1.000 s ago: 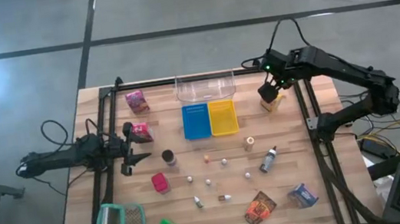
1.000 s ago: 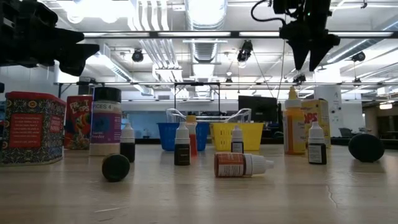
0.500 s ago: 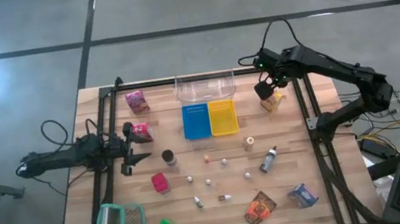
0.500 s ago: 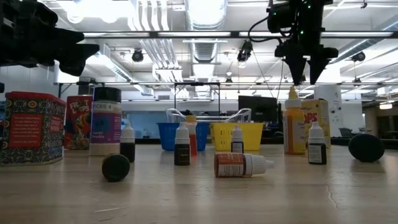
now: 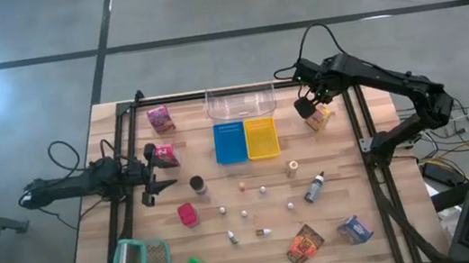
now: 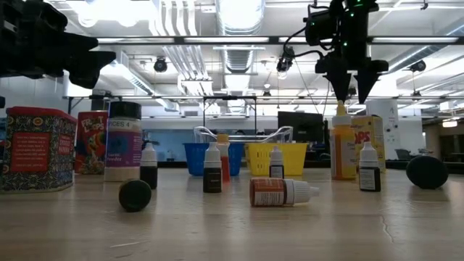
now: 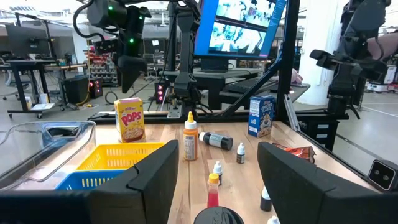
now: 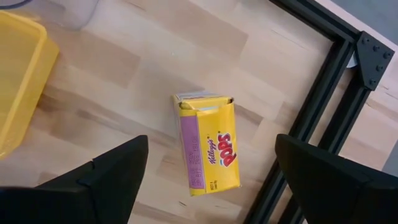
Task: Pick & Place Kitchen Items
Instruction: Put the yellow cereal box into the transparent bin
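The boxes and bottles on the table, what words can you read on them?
"Kellogg's POPS": yellow cereal box, below the open right hand.
"POPS": same box in the left wrist view.
"CES 4": purple-labelled jar; the label's start is hidden.
Red tin and dropper bottles: print too small to read.

You have two dark, near-black arms. The right arm [image 5: 392, 83] is built of slim jointed links, with a black cable looping above its wrist and a small green light glowing near that wrist. Its right gripper [image 6: 351, 90] ends in two tapering, pointed black fingers [image 8: 106, 171] with flat matte faces. The left arm [image 5: 78, 184] is equally dark, with a thin black cable curling beside it. Its left gripper [image 5: 160, 170] carries two broad, angular black fingers [image 7: 155, 180] with bevelled edges.
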Robot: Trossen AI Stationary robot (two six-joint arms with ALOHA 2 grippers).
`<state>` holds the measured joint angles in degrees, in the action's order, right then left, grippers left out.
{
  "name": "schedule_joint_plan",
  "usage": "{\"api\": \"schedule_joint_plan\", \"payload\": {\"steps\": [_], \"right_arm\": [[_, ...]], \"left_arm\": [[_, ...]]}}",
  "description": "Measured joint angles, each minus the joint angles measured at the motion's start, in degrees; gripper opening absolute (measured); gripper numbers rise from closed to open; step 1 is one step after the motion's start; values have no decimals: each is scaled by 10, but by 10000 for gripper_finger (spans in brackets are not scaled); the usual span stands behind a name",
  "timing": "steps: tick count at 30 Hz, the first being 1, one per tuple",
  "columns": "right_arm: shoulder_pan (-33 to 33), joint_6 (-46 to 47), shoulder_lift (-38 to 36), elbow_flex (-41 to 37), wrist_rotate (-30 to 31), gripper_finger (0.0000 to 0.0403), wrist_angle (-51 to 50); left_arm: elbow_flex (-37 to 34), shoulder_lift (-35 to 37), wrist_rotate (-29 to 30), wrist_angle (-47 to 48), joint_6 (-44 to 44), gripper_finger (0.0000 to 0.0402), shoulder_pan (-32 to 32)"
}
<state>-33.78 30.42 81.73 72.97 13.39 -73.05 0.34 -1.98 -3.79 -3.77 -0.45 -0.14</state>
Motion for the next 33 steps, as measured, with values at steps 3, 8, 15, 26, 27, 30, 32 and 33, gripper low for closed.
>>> {"api": "schedule_joint_plan", "payload": {"steps": [3,8,15,26,27,30,32,33], "right_arm": [[0,5,-1,0,-2,349,-1],[0,-8,-5,7,-3,335,-15],[0,-48,-5,24,-10,318,-54],[0,-82,-6,15,-33,323,-71],[-1,-84,-6,13,-33,327,-70],[-1,-97,-6,5,-33,336,-60],[-1,-104,-6,-4,-33,342,-48],[-2,-108,-6,-11,-34,344,-40]], "left_arm": [[0,0,0,0,0,226,0],[0,0,0,0,0,226,0],[0,0,0,0,0,226,0],[0,0,0,0,0,226,0],[0,0,0,0,0,226,0],[0,0,0,0,0,226,0],[0,0,0,0,0,226,0],[0,0,0,0,0,226,0]]}}
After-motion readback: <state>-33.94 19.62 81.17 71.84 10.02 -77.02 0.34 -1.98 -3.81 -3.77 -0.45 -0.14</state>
